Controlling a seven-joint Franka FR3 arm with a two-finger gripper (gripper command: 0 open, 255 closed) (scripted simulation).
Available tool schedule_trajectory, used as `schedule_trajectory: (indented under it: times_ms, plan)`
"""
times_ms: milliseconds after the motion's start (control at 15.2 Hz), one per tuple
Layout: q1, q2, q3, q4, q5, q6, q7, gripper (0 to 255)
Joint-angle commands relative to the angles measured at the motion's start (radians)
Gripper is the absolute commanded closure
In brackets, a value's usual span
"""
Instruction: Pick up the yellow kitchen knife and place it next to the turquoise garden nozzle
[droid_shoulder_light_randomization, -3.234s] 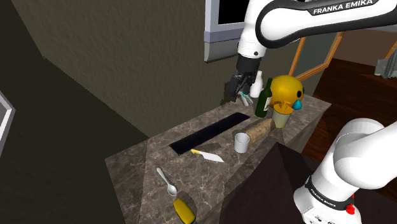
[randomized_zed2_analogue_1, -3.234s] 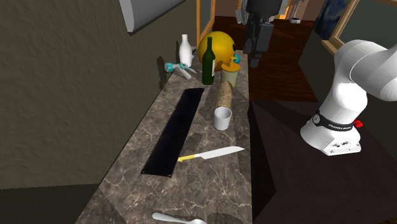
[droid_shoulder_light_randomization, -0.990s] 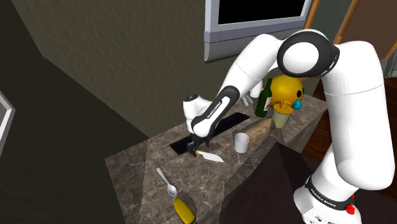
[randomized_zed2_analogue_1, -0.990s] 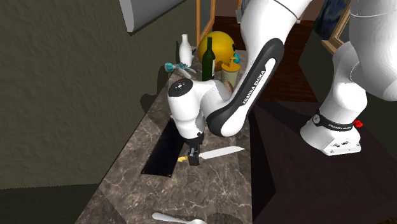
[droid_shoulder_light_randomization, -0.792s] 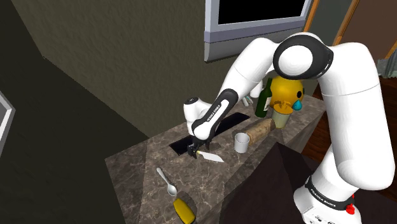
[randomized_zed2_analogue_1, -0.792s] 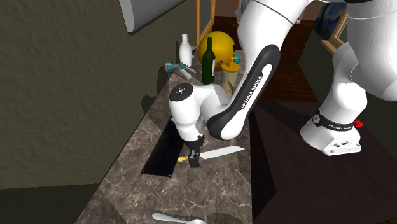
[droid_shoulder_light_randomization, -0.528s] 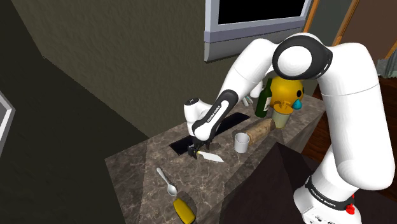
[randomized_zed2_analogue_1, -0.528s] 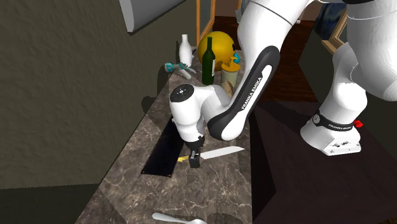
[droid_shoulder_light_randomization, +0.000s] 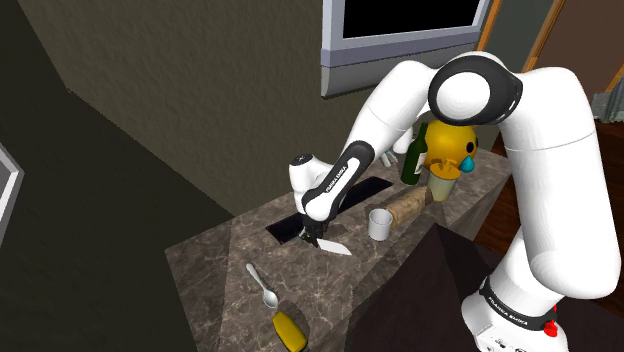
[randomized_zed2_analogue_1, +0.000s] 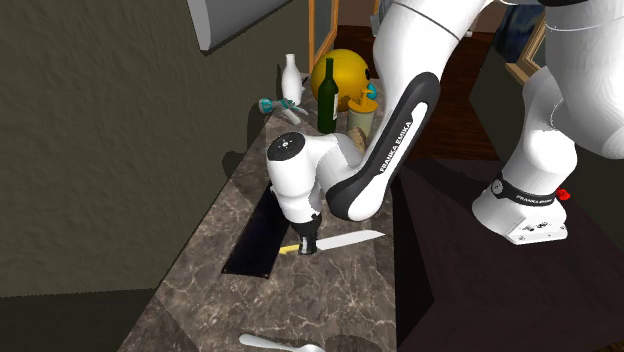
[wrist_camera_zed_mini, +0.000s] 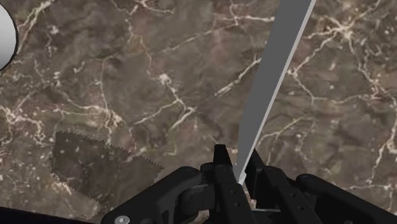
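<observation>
Reaching down from its stand, the big white arm (droid_shoulder_light_randomization: 520, 150) bends low over the middle of the long, dark marble counter (droid_shoulder_light_randomization: 220, 260). A flat black strip (randomized_zed2_analogue_1: 250, 255) runs along the counter on the wall side. At the far end stand a yellow ball (randomized_zed2_analogue_1: 350, 70), a green bottle (randomized_zed2_analogue_1: 327, 105) and a white bottle (randomized_zed2_analogue_1: 291, 78). A white cup (droid_shoulder_light_randomization: 378, 223) sits nearer, about mid-counter. The knife (randomized_zed2_analogue_1: 345, 239) lies flat on the counter just beside the near end of the strip, with its yellow handle towards the strip. The claw (randomized_zed2_analogue_1: 308, 243) is closed on it where blade meets handle, one black finger (wrist_camera_zed_mini: 221, 167) on each side of the grey blade. The turquoise nozzle (randomized_zed2_analogue_1: 272, 105) lies at the far end by the white bottle, well apart from the knife. A spoon (droid_shoulder_light_randomization: 262, 286) rests at the near end.
</observation>
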Motion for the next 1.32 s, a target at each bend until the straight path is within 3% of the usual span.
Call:
schedule_trajectory:
  times_ms: [0, 264, 1254]
  plan:
    - [0.000, 0.000, 0.000, 0.000, 0.000, 0.000, 0.000, 255]
    - [0.000, 0.000, 0.000, 0.000, 0.000, 0.000, 0.000, 255]
    - [-0.023, -0.178, 0.032, -0.027, 0.046, -0.148, -0.035, 255]
